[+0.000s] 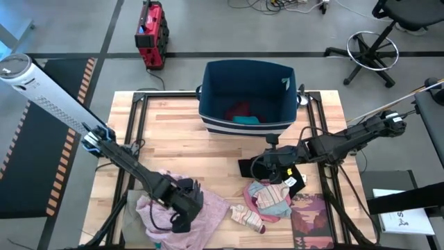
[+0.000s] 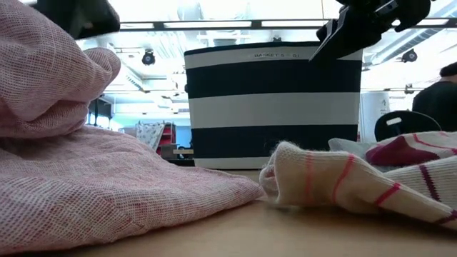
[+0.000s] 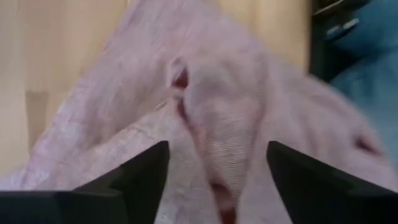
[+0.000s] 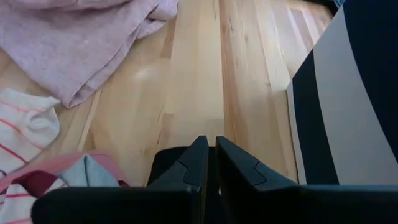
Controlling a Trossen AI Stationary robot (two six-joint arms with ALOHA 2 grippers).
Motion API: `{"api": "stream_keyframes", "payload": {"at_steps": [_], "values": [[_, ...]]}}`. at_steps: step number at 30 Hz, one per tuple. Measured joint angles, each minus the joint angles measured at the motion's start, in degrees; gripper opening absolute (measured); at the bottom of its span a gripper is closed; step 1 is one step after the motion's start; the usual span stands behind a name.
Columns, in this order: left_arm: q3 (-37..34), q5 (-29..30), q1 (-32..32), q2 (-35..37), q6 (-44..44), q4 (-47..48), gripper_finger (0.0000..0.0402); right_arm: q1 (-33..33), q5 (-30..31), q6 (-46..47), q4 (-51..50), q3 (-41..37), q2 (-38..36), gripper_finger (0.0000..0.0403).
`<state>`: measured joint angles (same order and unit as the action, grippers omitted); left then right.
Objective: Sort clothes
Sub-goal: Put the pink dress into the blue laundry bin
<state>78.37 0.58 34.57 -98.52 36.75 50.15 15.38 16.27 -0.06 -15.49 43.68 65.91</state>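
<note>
A large pale pink garment lies crumpled at the table's near left. My left gripper points steeply down over it, open, with one finger on each side of a raised fold. A pile of small pink, teal and striped pieces and a striped sock lie near the middle front. My right gripper hovers shut and empty just beyond that pile, above a black piece. A maroon piece and a teal piece lie inside the bin. My left gripper comes at the pink garment from above with its fingers astride the raised fold. I cannot tell whether the fingers touch the cloth.
The navy bin with white stripes stands at the table's far middle. A dark red patterned cloth lies at the near right. Bare wood shows between the pink garment and the bin.
</note>
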Motion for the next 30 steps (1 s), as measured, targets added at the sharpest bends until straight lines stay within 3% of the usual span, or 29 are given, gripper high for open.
{"api": "stream_keyframes", "payload": {"at_steps": [6,14,20,26,30], "values": [[-0.07,4.09,-0.19,-5.00,-4.71,2.93,0.0312,0.00,0.00,0.03,-0.43,0.00,0.00,0.0018],[-1.00,5.85,-3.61,-9.97,-11.42,2.13,0.0271,0.00,0.02,0.74,-0.32,0.00,0.00,0.0018],[-4.09,4.05,-5.78,-12.03,-13.85,-2.29,0.0185,0.00,0.02,1.58,-0.48,0.00,0.00,0.0018],[-5.31,3.32,-6.10,-12.09,-17.09,-3.52,0.0034,0.00,0.02,1.60,-0.49,0.00,0.00,0.0018],[-4.32,5.32,-6.21,-9.96,-17.55,-2.09,0.0014,0.00,0.24,1.80,-0.48,0.00,0.00,0.0018]]}}
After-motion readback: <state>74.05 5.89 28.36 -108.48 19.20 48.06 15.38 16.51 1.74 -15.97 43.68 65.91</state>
